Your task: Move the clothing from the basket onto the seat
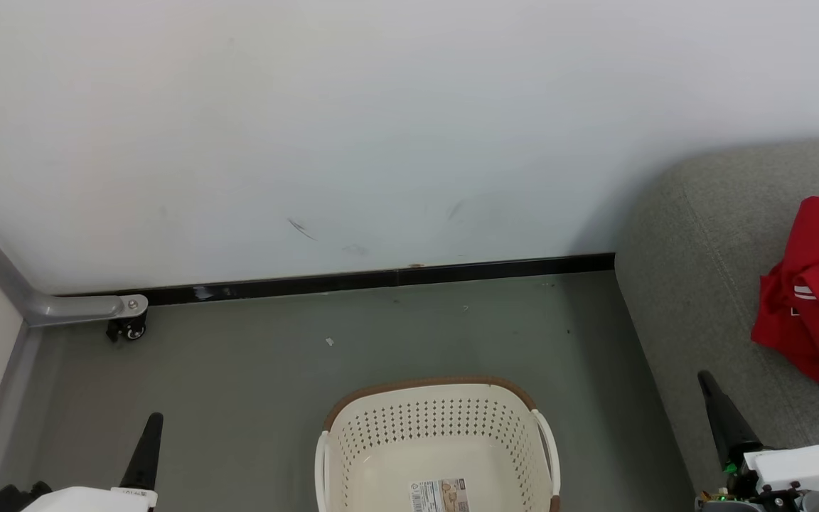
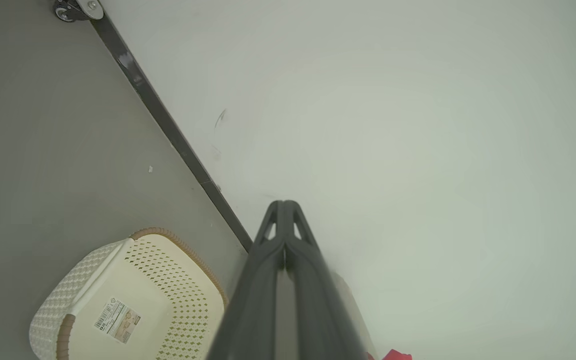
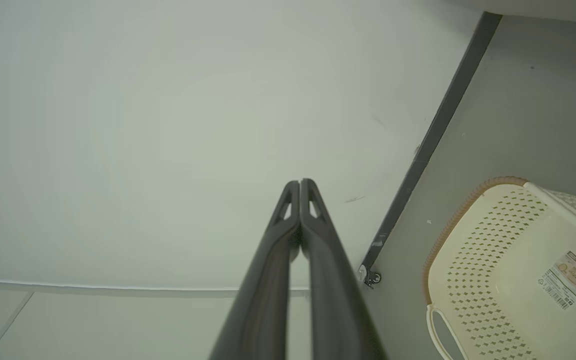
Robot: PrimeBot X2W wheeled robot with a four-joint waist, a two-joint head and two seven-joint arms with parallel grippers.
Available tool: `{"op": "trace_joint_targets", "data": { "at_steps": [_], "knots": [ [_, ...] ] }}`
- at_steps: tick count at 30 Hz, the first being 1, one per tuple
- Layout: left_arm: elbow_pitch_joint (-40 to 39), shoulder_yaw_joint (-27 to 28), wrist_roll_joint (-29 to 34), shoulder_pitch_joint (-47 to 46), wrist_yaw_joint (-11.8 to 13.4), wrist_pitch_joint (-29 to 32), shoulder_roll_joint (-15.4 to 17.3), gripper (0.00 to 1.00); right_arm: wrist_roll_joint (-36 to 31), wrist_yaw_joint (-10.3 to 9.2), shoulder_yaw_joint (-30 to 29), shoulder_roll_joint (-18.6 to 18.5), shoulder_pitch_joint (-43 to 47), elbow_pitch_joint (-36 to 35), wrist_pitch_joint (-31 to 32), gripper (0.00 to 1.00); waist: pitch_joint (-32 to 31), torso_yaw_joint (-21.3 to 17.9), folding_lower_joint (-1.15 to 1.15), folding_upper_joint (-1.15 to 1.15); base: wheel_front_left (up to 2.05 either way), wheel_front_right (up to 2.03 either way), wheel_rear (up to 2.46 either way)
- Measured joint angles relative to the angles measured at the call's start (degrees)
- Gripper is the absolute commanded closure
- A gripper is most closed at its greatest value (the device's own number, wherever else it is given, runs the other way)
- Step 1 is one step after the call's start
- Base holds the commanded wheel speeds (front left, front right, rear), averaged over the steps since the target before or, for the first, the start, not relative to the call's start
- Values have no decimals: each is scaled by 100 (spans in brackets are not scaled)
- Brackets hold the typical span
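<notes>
Two claws hang low, both clenched on nothing. The left claw [image 2: 284, 206] and the right claw [image 3: 299, 183] each show long dark fingers pressed together tip to tip in their own wrist views, aimed at a pale wall [image 3: 118, 125]. In the head view they rise at 8 and 4 o'clock, pointing up the frame. Between them, at 6 o'clock, the basket [image 1: 424, 385] stands on the grey floor [image 1: 239, 370], its bottom bearing a label sticker [image 1: 439, 496] whose print is too small to read. At 3 o'clock the head view takes in the clothing [image 1: 818, 299], a red heap with white stripes, lying on the seat [image 1: 701, 249]. The left wrist view catches just a red sliver at its 5 o'clock edge. A caster wheel [image 1: 129, 329] sits by the black baseboard [image 1: 381, 279] at 9 o'clock.
</notes>
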Motion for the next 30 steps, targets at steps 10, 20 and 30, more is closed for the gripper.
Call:
{"op": "trace_joint_targets", "data": {
  "at_steps": [10, 20, 30],
  "knots": [
    [91, 237, -648, -133, -299, 203, -166, 100, 971, -1, -32, -45, -147, 102, 145, 100, 37, 0, -1, 0, 0, 0, 0],
    [160, 354, -961, -222, -481, 303, -261, 100, 1472, -1, -51, -78, -234, 171, 202, 100, 51, 0, -1, 0, 0, 0, 0],
    [193, 359, -961, -222, -481, 313, -261, 100, 1473, -1, -58, -78, -234, 190, 246, 100, 51, 0, -2, 0, 0, 0, 0]
  ]
}}
